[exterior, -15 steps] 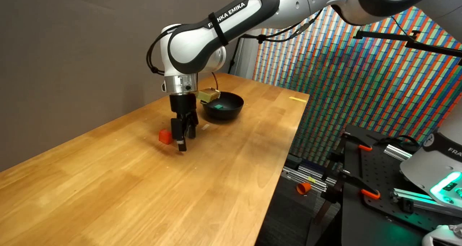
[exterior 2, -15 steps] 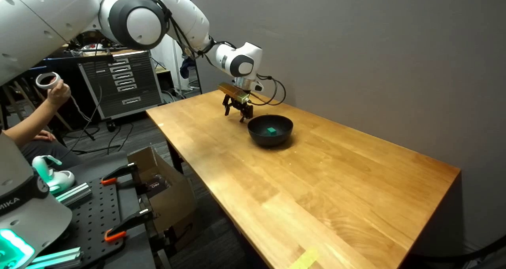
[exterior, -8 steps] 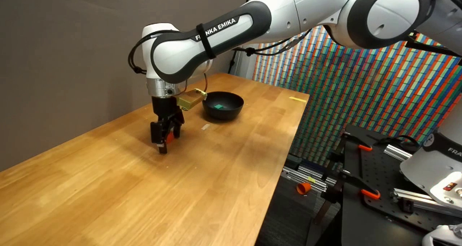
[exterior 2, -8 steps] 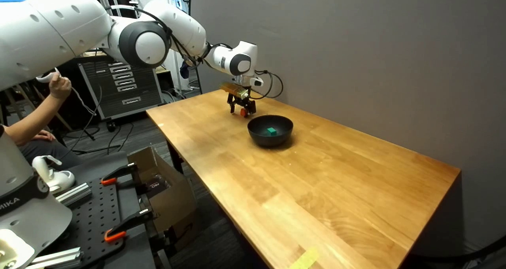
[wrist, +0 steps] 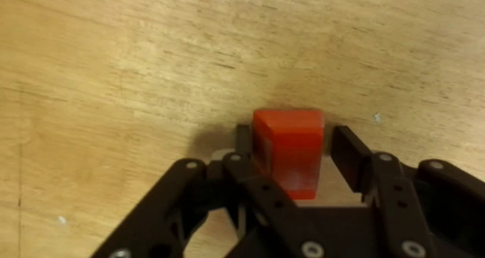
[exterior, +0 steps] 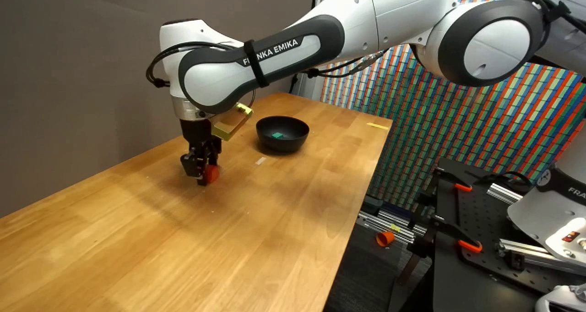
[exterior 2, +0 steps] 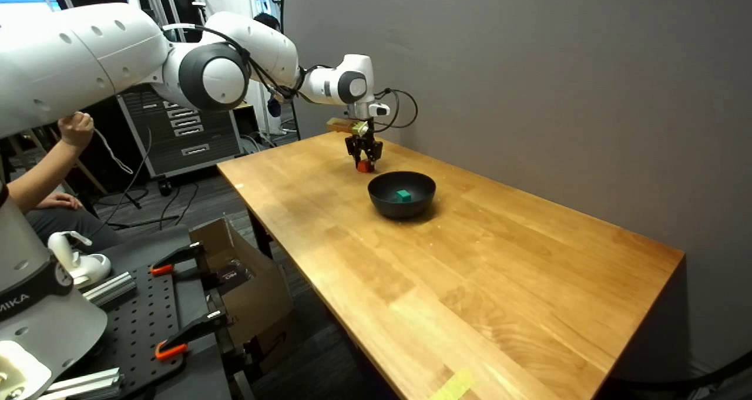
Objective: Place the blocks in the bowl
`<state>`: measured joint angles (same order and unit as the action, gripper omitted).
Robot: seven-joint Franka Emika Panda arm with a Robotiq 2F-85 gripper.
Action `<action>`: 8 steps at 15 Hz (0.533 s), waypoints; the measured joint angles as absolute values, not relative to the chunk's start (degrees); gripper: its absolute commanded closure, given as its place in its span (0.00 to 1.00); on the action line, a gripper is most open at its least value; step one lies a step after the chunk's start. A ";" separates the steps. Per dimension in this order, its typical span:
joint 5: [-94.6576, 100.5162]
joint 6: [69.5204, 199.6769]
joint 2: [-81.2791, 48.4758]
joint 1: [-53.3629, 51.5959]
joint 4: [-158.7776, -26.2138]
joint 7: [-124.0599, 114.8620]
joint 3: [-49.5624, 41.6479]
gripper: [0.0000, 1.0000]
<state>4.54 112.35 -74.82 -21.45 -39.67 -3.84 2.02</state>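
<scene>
The red block [wrist: 297, 155] stands on the table between the fingers of my gripper [wrist: 292, 146]. In the wrist view the left finger [wrist: 243, 136] is right against or very near the block, while a strip of wood shows between the block and the right finger [wrist: 346, 155]. The jaws are partly closed around it. Both exterior views show the red block [exterior: 212, 174] low at the fingertips. The black bowl [exterior 2: 395, 211] stands a short way off, upright on the table. Inside it lies the green block [exterior 2: 403, 195], also visible in both exterior views.
The wooden table [exterior: 256, 238] runs along a grey wall [exterior: 82, 73] close to the arm. A small pale strip [exterior: 260, 161] lies between gripper and bowl. Yellow tape [exterior 2: 455, 385] marks the table near one end. Off the table, a person's hand [exterior 2: 76, 130] is in view.
In an exterior view my gripper has moved left, from beside the red block to around it. The fingers have drawn closer together. Bowl and green block have stayed put.
</scene>
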 measured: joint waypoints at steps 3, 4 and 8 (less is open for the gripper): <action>6.11 111.20 -75.32 -22.32 -38.28 -4.93 0.40 0.80; 6.58 110.66 -75.32 -22.52 -38.20 -5.42 -0.31 0.80; 8.72 107.38 -74.61 -22.72 -38.08 -8.00 -3.84 0.80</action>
<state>8.72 107.38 -74.61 -22.72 -38.08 -8.00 -3.84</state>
